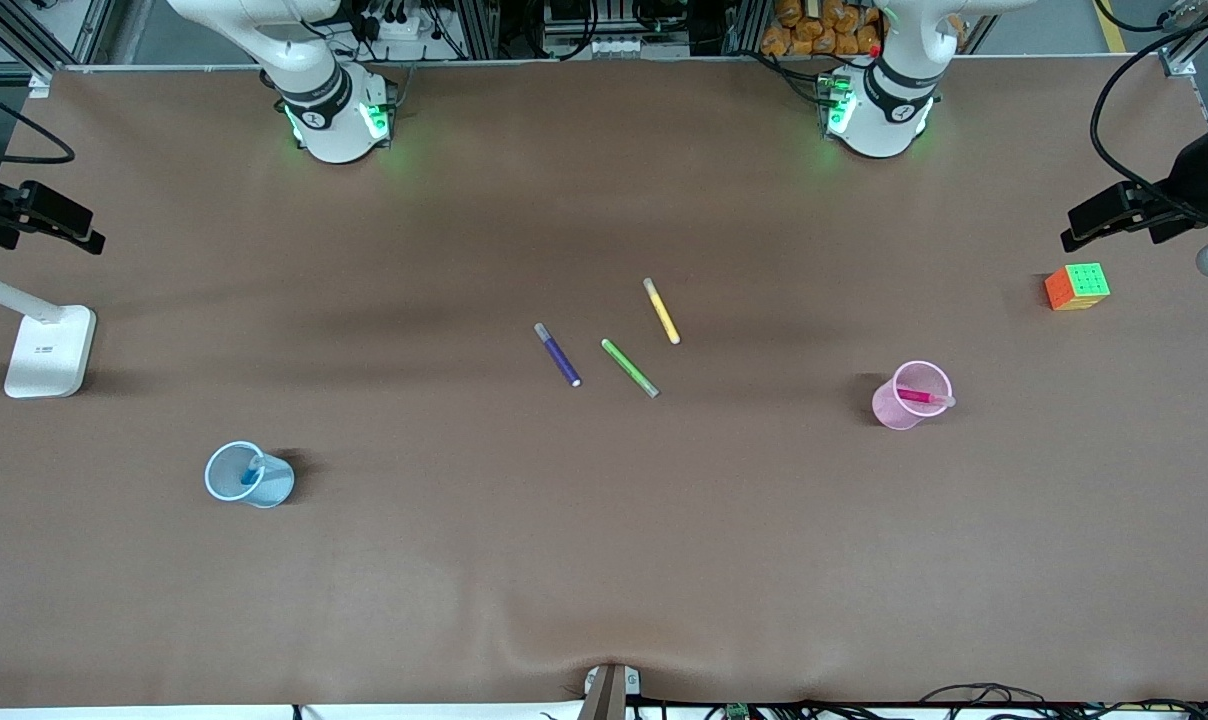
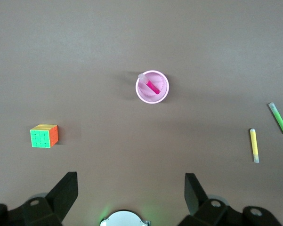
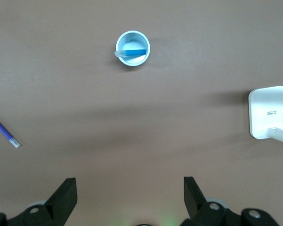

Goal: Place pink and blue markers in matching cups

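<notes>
The pink marker (image 1: 922, 397) leans inside the pale pink cup (image 1: 902, 410) toward the left arm's end of the table; both show in the left wrist view, marker (image 2: 150, 85) in cup (image 2: 152, 97). The blue marker (image 1: 252, 473) leans inside the pale blue cup (image 1: 234, 490) toward the right arm's end; the right wrist view shows the marker (image 3: 134, 52) in the cup (image 3: 133, 60). My left gripper (image 2: 131, 190) is open and empty, high above its base. My right gripper (image 3: 130, 190) is open and empty, high above its base. Both hands show in the front view.
A purple marker (image 1: 558, 355), a green marker (image 1: 629, 367) and a yellow marker (image 1: 661, 310) lie mid-table. A colour cube (image 1: 1077, 286) sits near the left arm's end. A white lamp base (image 1: 49, 350) stands at the right arm's end.
</notes>
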You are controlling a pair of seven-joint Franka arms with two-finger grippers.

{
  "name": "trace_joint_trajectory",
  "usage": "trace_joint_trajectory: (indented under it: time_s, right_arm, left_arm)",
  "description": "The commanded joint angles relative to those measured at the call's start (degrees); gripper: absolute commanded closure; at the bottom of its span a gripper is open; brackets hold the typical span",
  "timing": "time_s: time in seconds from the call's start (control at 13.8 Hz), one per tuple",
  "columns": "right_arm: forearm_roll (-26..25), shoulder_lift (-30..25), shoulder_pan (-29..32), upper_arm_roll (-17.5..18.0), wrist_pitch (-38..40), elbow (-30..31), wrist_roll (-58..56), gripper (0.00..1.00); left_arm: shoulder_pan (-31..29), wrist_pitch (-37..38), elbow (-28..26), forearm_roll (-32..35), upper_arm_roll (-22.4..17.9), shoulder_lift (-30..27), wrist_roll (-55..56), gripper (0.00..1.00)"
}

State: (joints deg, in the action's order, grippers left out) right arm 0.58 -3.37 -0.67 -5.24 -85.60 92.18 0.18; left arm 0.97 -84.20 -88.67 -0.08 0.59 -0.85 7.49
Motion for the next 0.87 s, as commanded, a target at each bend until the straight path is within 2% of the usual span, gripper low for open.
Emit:
trace_joint_trajectory:
  time_s: [0.0, 0.65, 0.8]
  right_arm:
    - [-1.2, -1.1, -0.1, 0.1, 0.0, 0.4, -0.5, 0.00]
    - [-1.3, -1.2, -0.2, 0.3, 0.1, 0.4, -0.4, 0.00]
    - [-1.3, -1.2, -0.4, 0.2, 0.1, 0.4, -0.4, 0.00]
  left_arm:
    - [-0.4, 1.6, 1.0, 0.6, 0.2, 0.2, -1.2, 0.00]
    - [-0.3, 2.6, 1.0, 0.7, 0.6, 0.0, -1.1, 0.00]
    - [0.2, 4.9, 1.1, 1.0, 0.9, -0.2, -1.1, 0.00]
